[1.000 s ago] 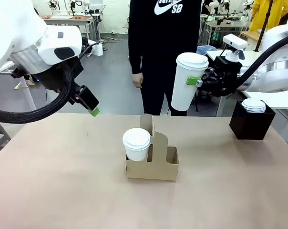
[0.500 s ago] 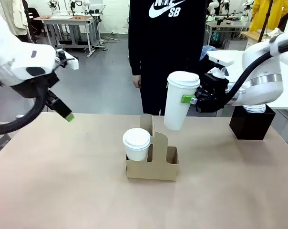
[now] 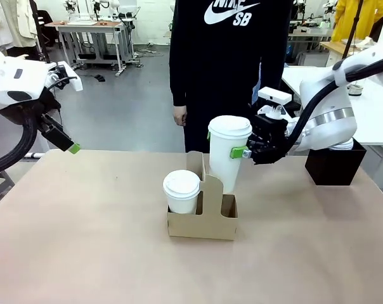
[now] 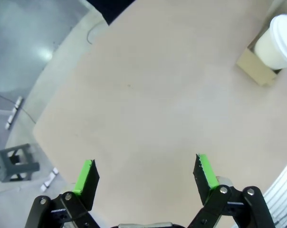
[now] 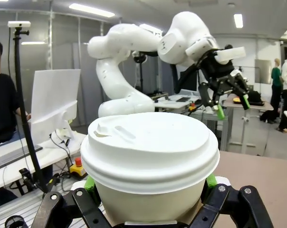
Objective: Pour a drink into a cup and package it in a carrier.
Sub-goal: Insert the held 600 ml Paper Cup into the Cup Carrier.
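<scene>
My right claw (image 3: 237, 152), clamped on the lidded cup (image 3: 228, 152) at frame centre, should lower it upright into the carrier's (image 3: 202, 218) empty slot.

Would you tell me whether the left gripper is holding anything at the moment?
No, the left gripper has its green-padded jaws wide apart over the bare table, with nothing between them.

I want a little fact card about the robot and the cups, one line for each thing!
right pincer: shut on the lidded cup, holding it above the carrier's empty slot
left pincer: open, holding nothing, off at the table's left edge
carrier: brown cardboard, mid-table
second cup: lidded, sitting in the carrier's left slot
black box: holds white lids
</scene>
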### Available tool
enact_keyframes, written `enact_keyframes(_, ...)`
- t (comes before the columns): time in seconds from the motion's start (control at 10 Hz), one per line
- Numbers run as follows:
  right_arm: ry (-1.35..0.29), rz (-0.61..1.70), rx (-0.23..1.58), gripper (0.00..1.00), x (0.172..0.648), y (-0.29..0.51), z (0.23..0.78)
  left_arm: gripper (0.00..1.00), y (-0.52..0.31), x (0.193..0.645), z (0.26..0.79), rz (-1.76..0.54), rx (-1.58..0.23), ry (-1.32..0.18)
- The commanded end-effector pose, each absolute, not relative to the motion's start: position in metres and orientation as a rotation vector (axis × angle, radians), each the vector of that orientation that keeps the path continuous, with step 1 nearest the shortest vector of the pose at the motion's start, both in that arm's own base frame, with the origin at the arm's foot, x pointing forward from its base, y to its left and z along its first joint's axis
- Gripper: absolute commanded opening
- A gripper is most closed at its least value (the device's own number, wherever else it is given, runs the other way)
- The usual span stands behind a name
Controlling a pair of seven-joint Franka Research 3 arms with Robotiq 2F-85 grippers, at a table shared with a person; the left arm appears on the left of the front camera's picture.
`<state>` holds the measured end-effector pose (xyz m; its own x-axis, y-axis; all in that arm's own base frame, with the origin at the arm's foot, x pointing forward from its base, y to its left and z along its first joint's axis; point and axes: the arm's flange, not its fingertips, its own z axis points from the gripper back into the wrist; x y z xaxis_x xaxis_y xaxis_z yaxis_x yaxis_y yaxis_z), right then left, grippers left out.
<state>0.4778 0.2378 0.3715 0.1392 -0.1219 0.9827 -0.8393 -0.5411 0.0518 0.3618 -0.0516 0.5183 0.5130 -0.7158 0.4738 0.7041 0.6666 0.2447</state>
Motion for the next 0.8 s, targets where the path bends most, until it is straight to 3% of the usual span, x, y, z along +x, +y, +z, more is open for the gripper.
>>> enact_keyframes(0.0, -0.895, 1.490, 1.789, 0.91, 0.481, 0.245, 0.364, 1.00, -0.056, 0.357, 0.525, -0.841, 0.032, -0.594)
enact_keyframes(0.7, -0.899, 1.489, 1.824, 0.91, 0.467, 0.253, 0.307, 1.00, -0.056, 0.357, 0.525, -0.841, 0.032, -0.594)
